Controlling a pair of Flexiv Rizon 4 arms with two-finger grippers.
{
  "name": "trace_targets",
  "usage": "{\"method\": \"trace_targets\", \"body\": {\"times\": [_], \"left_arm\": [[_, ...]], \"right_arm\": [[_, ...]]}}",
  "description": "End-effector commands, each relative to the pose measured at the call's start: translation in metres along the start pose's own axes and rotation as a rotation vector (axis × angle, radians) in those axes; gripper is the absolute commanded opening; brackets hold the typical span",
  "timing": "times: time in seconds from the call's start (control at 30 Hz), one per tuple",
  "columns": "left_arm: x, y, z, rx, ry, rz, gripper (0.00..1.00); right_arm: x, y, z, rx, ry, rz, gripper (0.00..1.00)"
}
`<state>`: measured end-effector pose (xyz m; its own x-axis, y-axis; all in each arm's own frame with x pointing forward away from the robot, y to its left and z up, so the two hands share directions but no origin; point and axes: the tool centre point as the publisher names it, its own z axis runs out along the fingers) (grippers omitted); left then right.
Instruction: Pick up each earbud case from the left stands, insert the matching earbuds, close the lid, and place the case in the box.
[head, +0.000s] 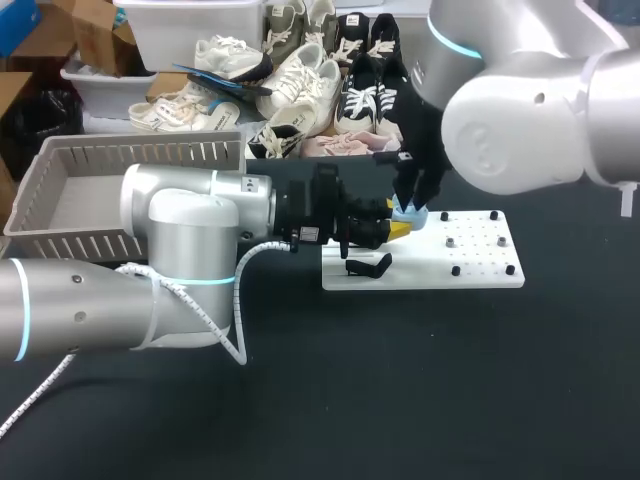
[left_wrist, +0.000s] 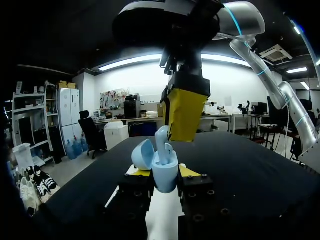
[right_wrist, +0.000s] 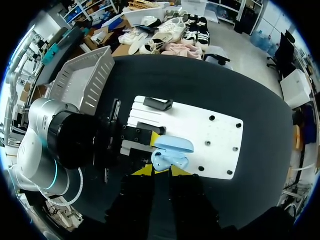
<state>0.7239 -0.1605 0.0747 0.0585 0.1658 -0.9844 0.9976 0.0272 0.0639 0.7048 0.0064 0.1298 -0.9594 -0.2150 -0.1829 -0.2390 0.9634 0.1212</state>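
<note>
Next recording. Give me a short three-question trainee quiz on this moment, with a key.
1. What stands up out of the earbud case, close by the right gripper?
2. Which one is shut on the case? A) left gripper B) right gripper C) neither
3. True or false: the case's lid is closed.

Key: 1. an earbud. 2. A. 3. False: the lid is tipped open.
</note>
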Motion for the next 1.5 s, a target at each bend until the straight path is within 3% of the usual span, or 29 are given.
{"method": "trace_targets", "body": {"times": [0.03, 1.5], "left_arm": [[0.0007, 0.0002, -0.0001, 0.0, -0.002, 0.001, 0.0], [0.0007, 0.0002, -0.0001, 0.0, -0.002, 0.001, 0.0]], "right_arm": [[0.0033, -0.0017, -0.0004, -0.005, -0.015, 0.008, 0.0], [-0.0025, -0.0026, 0.0016, -0.072, -0.057, 0.041, 0.0]]}}
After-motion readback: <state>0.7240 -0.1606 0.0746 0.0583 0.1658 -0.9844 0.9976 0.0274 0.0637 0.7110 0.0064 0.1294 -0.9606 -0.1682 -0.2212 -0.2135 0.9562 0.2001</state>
